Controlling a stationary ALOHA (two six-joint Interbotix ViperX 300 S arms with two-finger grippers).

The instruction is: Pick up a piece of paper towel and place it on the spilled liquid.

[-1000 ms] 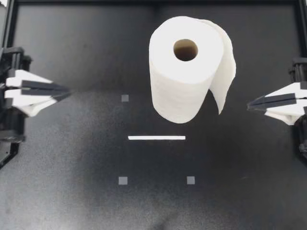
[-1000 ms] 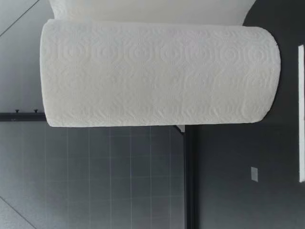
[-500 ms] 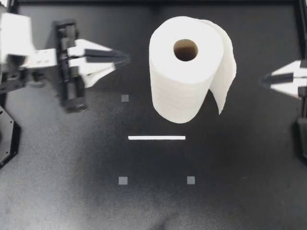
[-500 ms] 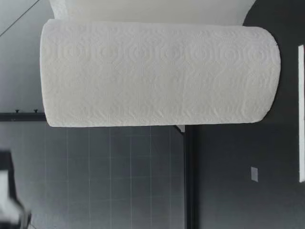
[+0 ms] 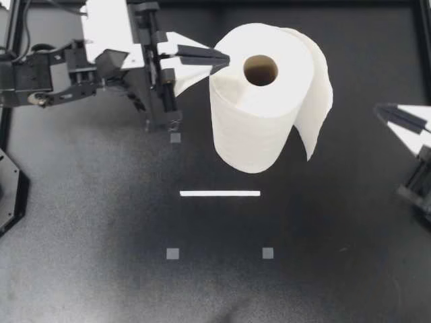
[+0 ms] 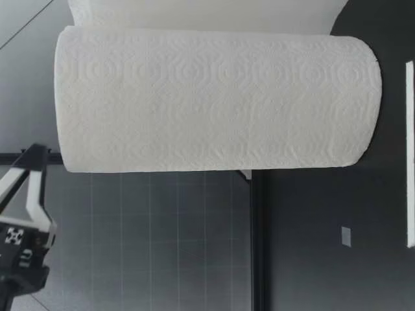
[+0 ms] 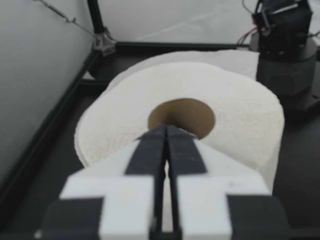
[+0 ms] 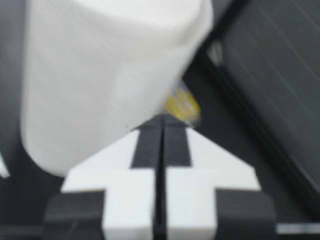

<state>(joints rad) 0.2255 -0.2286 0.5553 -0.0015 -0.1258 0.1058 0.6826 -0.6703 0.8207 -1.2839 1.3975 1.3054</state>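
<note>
A white paper towel roll (image 5: 259, 101) stands upright at the table's back centre, its brown core (image 5: 260, 70) open on top. A loose sheet (image 5: 315, 111) hangs down its right side. My left gripper (image 5: 225, 59) is shut and empty, its tips at the roll's upper left rim. The left wrist view has these tips (image 7: 166, 131) over the roll (image 7: 230, 120), just short of the core (image 7: 182, 114). My right gripper (image 5: 381, 110) is shut and empty, well right of the roll. Ahead of its tips (image 8: 161, 120), a blurred yellow patch (image 8: 182, 105) lies beside the roll (image 8: 100, 75).
A white tape strip (image 5: 219, 194) lies in front of the roll, with small grey squares (image 5: 175, 138) (image 5: 172, 254) (image 5: 267, 253) around it. A black frame rail (image 5: 215, 4) bounds the table's back edge. In the low view my left gripper (image 6: 35, 155) hangs level with the roll's top (image 6: 214, 100).
My left arm has swung in from the left edge, up and right to the roll's top rim. My right gripper has drawn back toward the right edge. The roll has stayed put.
</note>
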